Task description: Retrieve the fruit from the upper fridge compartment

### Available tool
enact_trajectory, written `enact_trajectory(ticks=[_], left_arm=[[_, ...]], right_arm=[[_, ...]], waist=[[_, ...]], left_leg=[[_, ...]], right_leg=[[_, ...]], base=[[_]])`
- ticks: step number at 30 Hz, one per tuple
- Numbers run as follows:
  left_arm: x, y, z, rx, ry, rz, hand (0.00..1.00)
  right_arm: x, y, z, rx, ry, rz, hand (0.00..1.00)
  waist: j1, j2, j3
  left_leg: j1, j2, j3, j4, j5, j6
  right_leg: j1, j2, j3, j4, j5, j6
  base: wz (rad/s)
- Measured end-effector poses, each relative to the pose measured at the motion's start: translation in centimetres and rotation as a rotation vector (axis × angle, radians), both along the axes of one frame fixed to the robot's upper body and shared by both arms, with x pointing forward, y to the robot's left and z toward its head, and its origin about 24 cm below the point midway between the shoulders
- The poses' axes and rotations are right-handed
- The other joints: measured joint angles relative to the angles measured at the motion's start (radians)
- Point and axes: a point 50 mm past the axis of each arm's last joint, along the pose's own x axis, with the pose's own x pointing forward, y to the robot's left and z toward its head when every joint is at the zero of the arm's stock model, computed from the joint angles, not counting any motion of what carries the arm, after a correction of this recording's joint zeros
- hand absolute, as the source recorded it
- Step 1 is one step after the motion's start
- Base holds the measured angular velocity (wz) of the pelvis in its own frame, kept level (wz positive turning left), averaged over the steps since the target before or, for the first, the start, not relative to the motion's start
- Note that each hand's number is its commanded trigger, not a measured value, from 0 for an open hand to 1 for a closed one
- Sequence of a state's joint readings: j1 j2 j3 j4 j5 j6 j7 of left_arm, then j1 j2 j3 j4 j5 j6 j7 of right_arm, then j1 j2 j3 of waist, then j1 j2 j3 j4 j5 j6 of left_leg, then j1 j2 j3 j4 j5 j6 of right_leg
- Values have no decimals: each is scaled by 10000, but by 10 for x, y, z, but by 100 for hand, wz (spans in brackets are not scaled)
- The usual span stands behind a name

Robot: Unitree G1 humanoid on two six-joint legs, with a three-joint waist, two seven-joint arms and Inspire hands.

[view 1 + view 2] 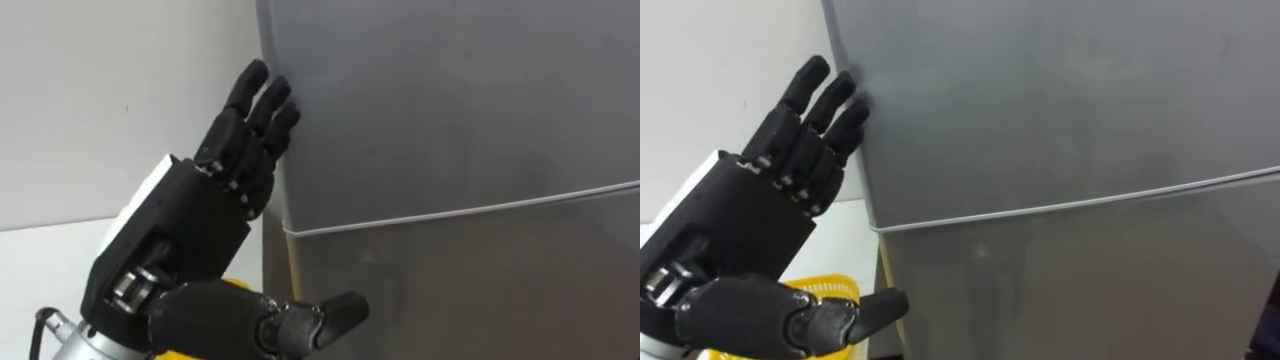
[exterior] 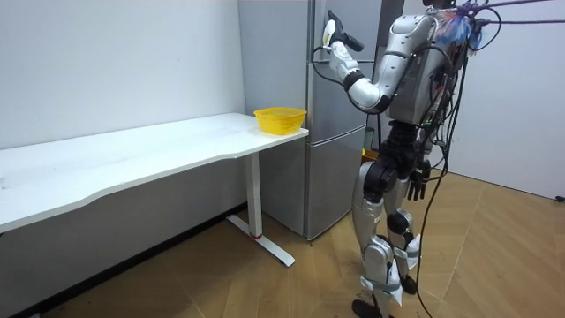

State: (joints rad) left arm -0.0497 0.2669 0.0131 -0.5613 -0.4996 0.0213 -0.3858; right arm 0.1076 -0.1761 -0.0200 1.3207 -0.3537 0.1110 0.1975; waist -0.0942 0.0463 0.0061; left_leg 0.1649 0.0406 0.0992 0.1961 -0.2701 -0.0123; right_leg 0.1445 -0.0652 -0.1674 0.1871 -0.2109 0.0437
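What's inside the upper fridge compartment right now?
Nothing inside can be seen: the upper fridge door is shut and its grey front covers the contents. The left hand has straight fingers at that door's left edge, above the seam to the lower door.

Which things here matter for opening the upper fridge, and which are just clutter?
Job: upper fridge door; left hand, flat at the door's edge.
Lying about: lower fridge door; yellow basket; white table; right hand, hanging idle.
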Motion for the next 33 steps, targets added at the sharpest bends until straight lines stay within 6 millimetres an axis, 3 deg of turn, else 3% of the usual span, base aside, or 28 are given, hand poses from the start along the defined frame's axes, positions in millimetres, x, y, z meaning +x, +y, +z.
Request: enact_trajectory(ticks=[7, 23, 33], left_arm=[[3, -11, -13, 739, 865, -904, 0], [1, -15, -15, 1055, 842, -1562, 0], [1, -16, -11, 978, 653, -1828, 0]], right_arm=[[5, -4, 1, -77, -94, 8, 0], [10, -9, 3, -410, -408, -155, 0], [8, -10, 3, -496, -383, -224, 0]], waist=[[-183, 77, 44], [-185, 58, 31], [-128, 157, -43]], left_leg=[[-53, 0, 22, 1, 0, 0], [-187, 2, 49, 12, 0, 0], [-137, 3, 50, 20, 0, 0]], right_leg=[[-46, 4, 17, -5, -3, 1], [-172, 2, -6, 16, 0, -2], [-141, 5, 28, 28, 7, -7]], base=[[0], [0], [0]])
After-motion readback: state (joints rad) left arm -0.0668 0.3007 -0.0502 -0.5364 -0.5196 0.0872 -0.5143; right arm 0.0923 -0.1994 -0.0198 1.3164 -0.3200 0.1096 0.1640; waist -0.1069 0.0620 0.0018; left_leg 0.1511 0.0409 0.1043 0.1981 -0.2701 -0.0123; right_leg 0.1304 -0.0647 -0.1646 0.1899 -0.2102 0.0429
